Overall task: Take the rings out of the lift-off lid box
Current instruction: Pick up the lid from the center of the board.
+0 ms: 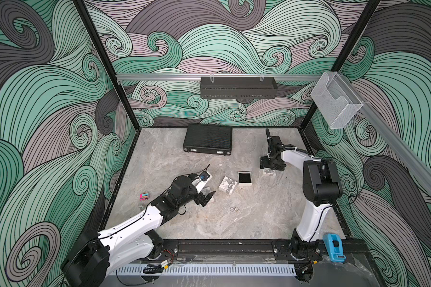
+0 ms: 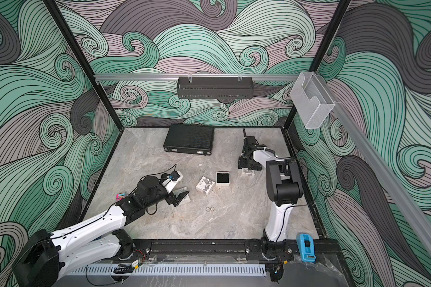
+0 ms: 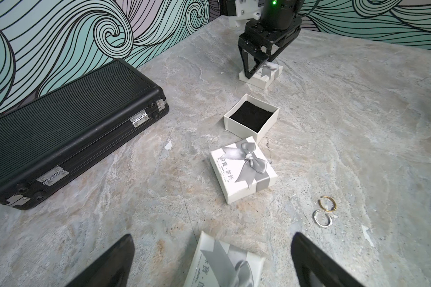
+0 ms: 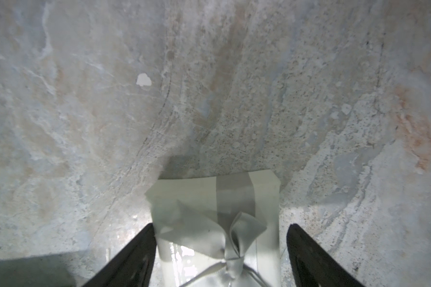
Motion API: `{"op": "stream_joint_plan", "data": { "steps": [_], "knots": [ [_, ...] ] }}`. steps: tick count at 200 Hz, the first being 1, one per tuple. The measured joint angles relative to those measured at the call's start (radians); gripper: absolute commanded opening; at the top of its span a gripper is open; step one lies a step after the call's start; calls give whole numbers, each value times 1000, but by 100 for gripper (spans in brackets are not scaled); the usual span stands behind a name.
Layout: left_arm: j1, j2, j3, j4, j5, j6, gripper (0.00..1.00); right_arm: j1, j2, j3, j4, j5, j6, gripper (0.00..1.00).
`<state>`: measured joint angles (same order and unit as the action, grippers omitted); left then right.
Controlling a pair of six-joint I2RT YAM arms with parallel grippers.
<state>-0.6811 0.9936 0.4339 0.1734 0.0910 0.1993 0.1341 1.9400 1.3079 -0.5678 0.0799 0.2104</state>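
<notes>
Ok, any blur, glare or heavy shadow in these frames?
Right wrist view: soft throughout, a white glare patch on the box, dark shadow in one corner. Left wrist view: sharp and evenly lit, the two rings crisp. Both top views: even light, no glare, but the rings are mere specks.

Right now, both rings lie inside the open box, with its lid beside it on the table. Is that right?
Not quite. The open box holds only its black pad; both rings lie on the table, clear of it, as the left wrist view shows. The lid is beside the box on the table.
</notes>
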Motion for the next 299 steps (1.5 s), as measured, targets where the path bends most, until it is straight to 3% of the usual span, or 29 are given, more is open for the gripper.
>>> {"op": "stream_joint_plan", "data": {
  "steps": [234, 299],
  "knots": [
    [0, 13, 9, 1, 0, 3, 99, 48, 3, 6, -37, 38, 77, 72],
    [0, 13, 9, 1, 0, 3, 99, 116, -148, -6, -112, 54, 104, 73]
  ]
}}
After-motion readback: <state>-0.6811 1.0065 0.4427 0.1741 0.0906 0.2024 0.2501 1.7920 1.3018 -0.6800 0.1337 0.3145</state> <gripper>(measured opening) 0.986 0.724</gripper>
